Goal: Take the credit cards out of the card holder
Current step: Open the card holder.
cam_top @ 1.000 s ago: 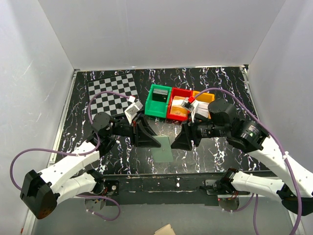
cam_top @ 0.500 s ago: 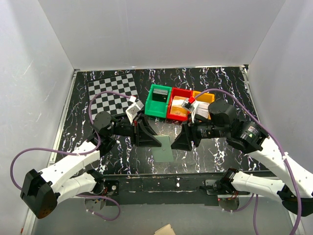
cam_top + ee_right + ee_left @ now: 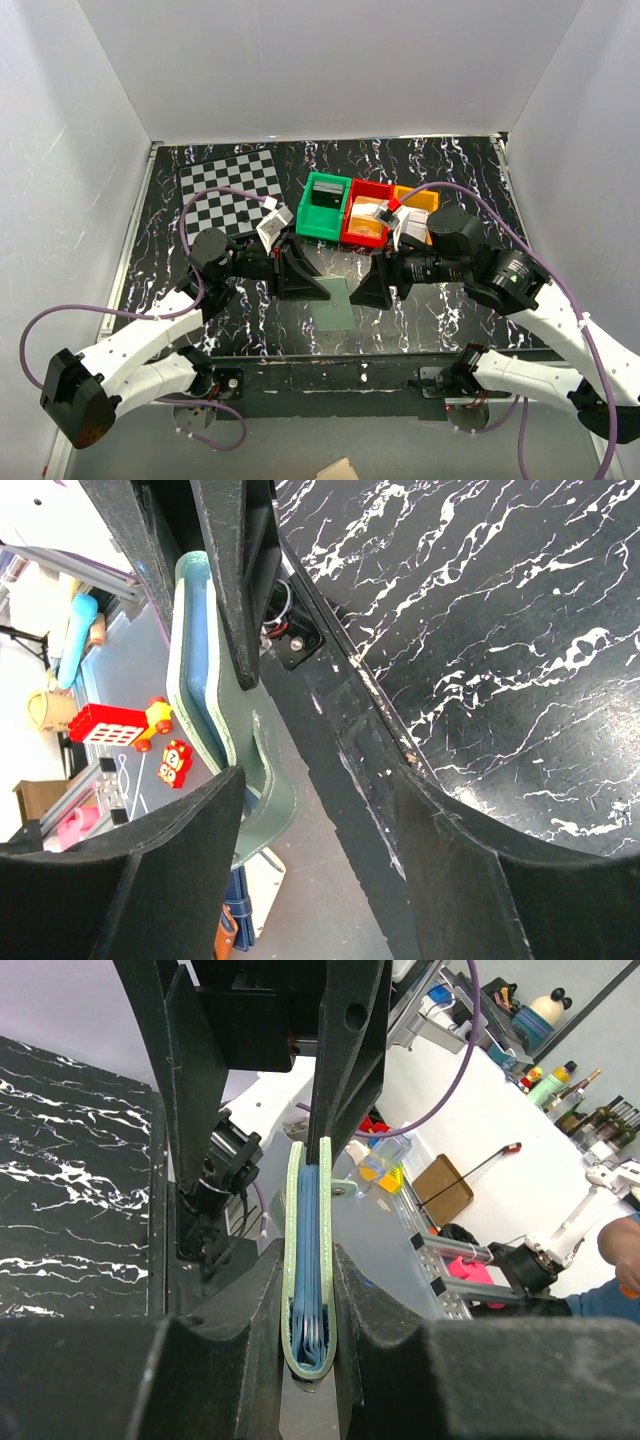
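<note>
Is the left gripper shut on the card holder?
Yes, the left gripper clamps the folded card holder between its fingers, with the blue inside showing.

— What sort of place is this?
— A robotics lab; a white-walled booth point(image 3: 320, 70) encloses a black marbled table point(image 3: 460, 170) with a checkerboard panel point(image 3: 228, 187); the wrist views show bottles point(image 3: 548, 1082) and aluminium framing point(image 3: 432, 1260) beyond.
</note>
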{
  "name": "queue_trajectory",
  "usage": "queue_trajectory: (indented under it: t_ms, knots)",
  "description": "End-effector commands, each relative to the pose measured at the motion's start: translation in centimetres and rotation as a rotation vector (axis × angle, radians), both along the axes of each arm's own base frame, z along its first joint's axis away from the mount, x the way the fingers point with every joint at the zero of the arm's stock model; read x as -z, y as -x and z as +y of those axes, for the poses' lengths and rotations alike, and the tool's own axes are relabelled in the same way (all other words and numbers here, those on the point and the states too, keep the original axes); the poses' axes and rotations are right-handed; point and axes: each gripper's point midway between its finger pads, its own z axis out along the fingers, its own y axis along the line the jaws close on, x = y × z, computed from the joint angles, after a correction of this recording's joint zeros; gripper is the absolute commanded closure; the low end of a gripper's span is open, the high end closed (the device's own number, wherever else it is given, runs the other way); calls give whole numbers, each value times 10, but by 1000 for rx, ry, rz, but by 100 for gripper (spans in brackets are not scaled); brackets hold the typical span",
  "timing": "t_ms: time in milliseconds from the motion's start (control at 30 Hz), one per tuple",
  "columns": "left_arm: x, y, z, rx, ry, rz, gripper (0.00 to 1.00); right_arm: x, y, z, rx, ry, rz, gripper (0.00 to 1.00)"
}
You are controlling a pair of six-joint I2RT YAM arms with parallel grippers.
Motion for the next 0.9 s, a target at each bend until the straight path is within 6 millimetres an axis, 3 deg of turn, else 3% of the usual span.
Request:
queue_trajectory:
  t_ms: [0, 533, 700, 867]
  knots:
    - [-4, -7, 0, -63, 23, -19, 100, -18, 0, 5, -6, -70, -30, 29]
    - [10, -7, 1, -71, -2, 2, 100, -21, -4, 3, 21, -86, -44, 23]
    - [1, -3, 2, -49, 30, -12, 100, -12, -6, 4, 23, -54, -28, 24]
    - [-1, -2, 2, -48, 28, -20, 100, -20, -14, -1, 83, -85, -50, 24]
